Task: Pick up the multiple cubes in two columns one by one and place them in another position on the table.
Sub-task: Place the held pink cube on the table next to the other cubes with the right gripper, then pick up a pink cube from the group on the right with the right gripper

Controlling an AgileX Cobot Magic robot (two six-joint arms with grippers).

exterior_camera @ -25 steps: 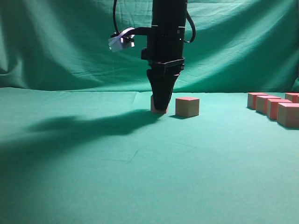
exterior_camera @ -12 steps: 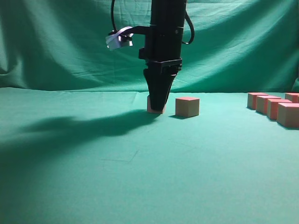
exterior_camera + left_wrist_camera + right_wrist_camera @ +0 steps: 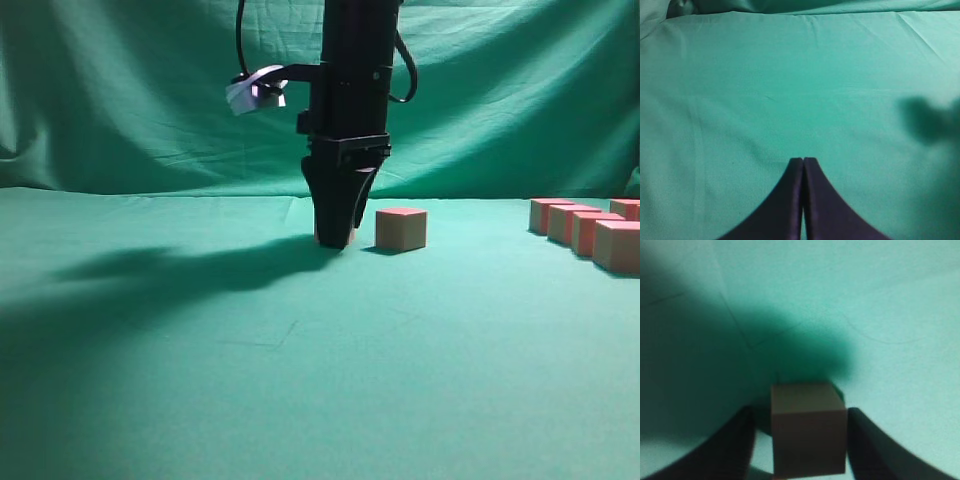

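My right gripper (image 3: 336,238) stands upright on the green table (image 3: 300,380), open, with its fingers either side of a cube (image 3: 808,435). In the right wrist view (image 3: 800,411) a gap shows between the cube and the left finger. In the exterior view the fingers hide most of this cube. A second cube (image 3: 401,228) stands just right of it, apart. Several more cubes (image 3: 595,232) stand in two columns at the right edge. My left gripper (image 3: 803,160) is shut and empty over bare cloth; it does not show in the exterior view.
A green cloth backdrop (image 3: 120,100) hangs behind the table. The right arm casts a broad shadow (image 3: 150,270) to the left. A white cable tag (image 3: 255,88) sticks out from the arm.
The right gripper's fingers have spread apart and let go of the cube, which now rests on the cloth. The other cubes have not moved.
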